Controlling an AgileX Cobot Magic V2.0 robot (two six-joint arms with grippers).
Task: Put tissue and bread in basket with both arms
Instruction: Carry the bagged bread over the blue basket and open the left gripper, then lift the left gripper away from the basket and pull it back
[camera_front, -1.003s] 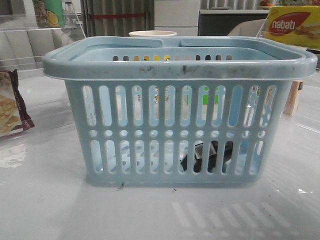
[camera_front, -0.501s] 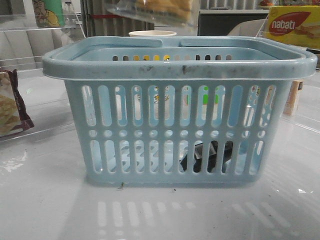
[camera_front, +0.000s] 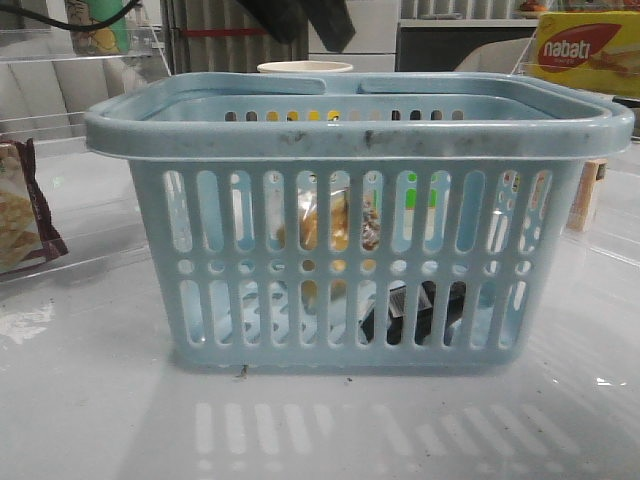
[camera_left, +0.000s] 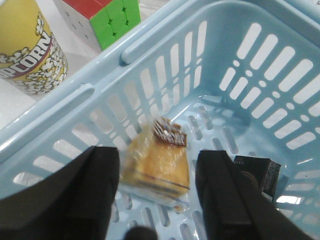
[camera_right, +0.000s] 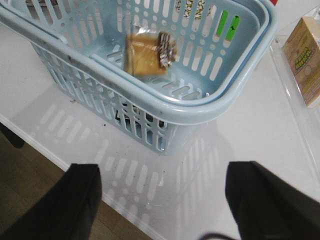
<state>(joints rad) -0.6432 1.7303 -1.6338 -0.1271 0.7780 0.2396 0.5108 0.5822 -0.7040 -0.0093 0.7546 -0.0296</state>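
Lettering first: "nabati" reads on the yellow-red box (camera_front: 586, 50) at the back right of the table (camera_front: 90, 420), and "POPCORN" runs partly cut off down the yellow cup (camera_left: 27, 52) that stands outside the basket (camera_front: 360, 135), next to a cube of red and green squares (camera_left: 102, 20). A small carton (camera_right: 305, 62) on the table by the basket's right end carries print I cannot read.

Half a second ago the bread (camera_left: 160, 162) hung in its clear wrapper above the rim; now it is inside the basket, seen through the front slots at mid height and slightly blurred, its dark brown label end to the right. Whether it touches the floor of the basket I cannot tell. The tissue (camera_left: 255, 172) lies where it did, flat on the basket floor toward the right end.

My left claw (camera_left: 160, 200) stands above the basket with both fingers spread wide, the bread below the gap and nothing touching them. My right claw (camera_right: 162, 205) is spread wide too, empty, over the table's near edge, well clear of the basket.
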